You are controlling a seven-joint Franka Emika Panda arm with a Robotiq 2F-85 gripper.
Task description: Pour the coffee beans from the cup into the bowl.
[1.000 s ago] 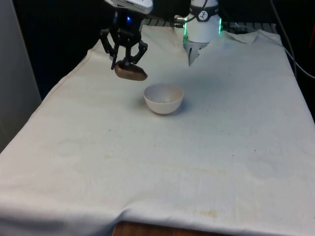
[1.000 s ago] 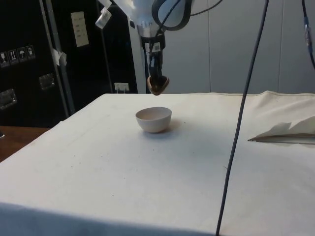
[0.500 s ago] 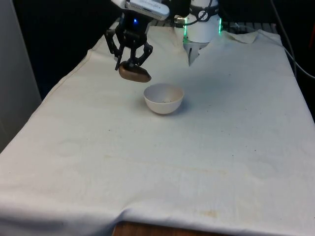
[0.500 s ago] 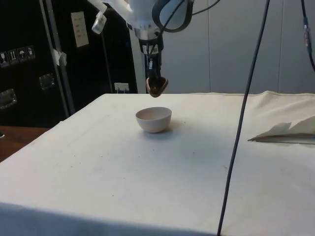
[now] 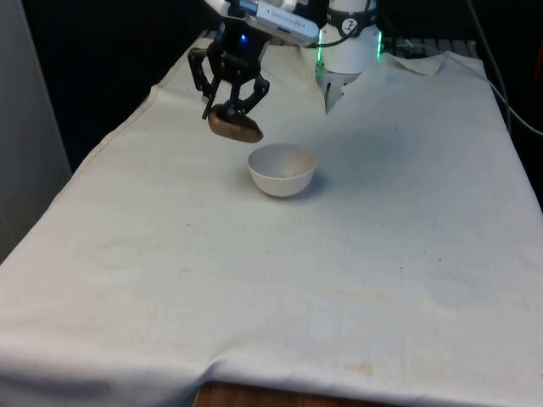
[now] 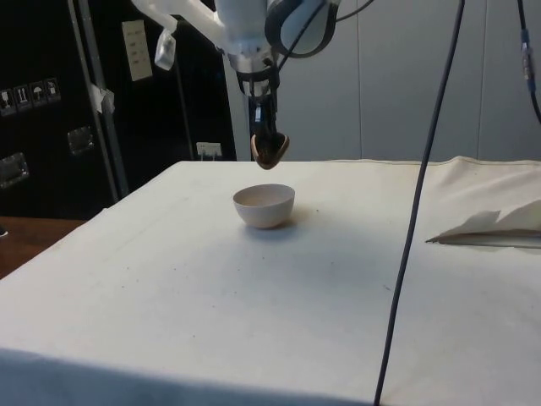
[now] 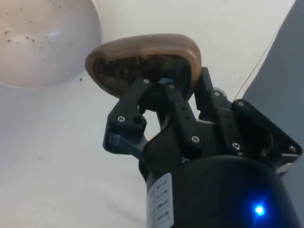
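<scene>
My claw (image 5: 231, 108) grips the brown cup (image 5: 235, 126), tilted beside the white bowl (image 5: 282, 170); a few beans in, most left to pour.

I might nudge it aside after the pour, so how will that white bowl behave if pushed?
The bowl looks rigid, with a rounded body on what seems a narrow base, so a high push may tip or rock it. It holds only a few beans, so it is probably light. On the cloth it may drag and bunch the fabric rather than glide.

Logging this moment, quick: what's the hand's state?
Hand: shut on the brown wooden cup of coffee beans, up beside the white bowl.
</scene>
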